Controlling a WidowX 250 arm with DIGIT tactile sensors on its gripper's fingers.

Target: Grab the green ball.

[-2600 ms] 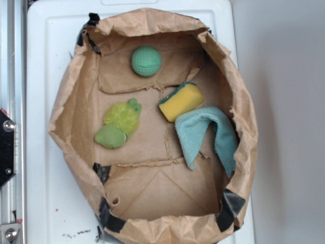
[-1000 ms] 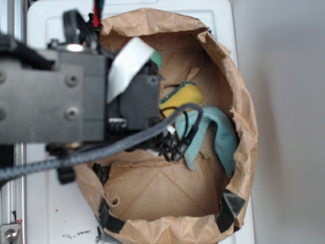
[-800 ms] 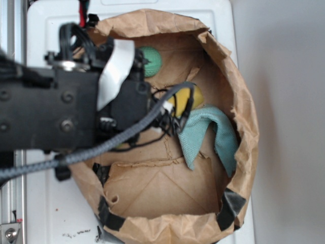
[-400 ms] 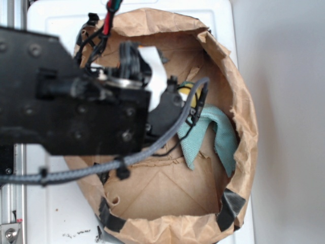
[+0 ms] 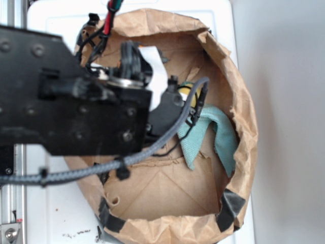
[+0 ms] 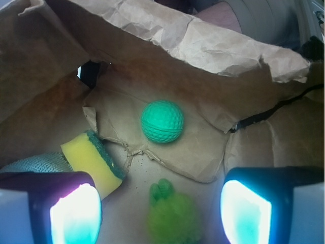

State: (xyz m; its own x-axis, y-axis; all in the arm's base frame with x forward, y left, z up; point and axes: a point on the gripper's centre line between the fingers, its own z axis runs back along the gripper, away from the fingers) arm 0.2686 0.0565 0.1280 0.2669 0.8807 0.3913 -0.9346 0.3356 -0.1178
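one green ball (image 6: 162,121) sat in the paper bag (image 6: 223,48), one yellow sponge (image 6: 94,161) and one fuzzy plush (image 6: 172,218) nearby, pincer (image 6: 162,216) spread wide and empty, no readable labels

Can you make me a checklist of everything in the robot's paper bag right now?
Surface: brown paper bag cut low, lying on a white board.
Job's things: green ball on the bag floor, free, ahead of the gripper.
Clutter: yellow sponge, lime plush toy, teal cloth.
Grippers: gripper open, above the plush toy, holding nothing.
Cables: grey braided cable along the arm.
Surroundings: metal rail at the left; grey surface at the right.
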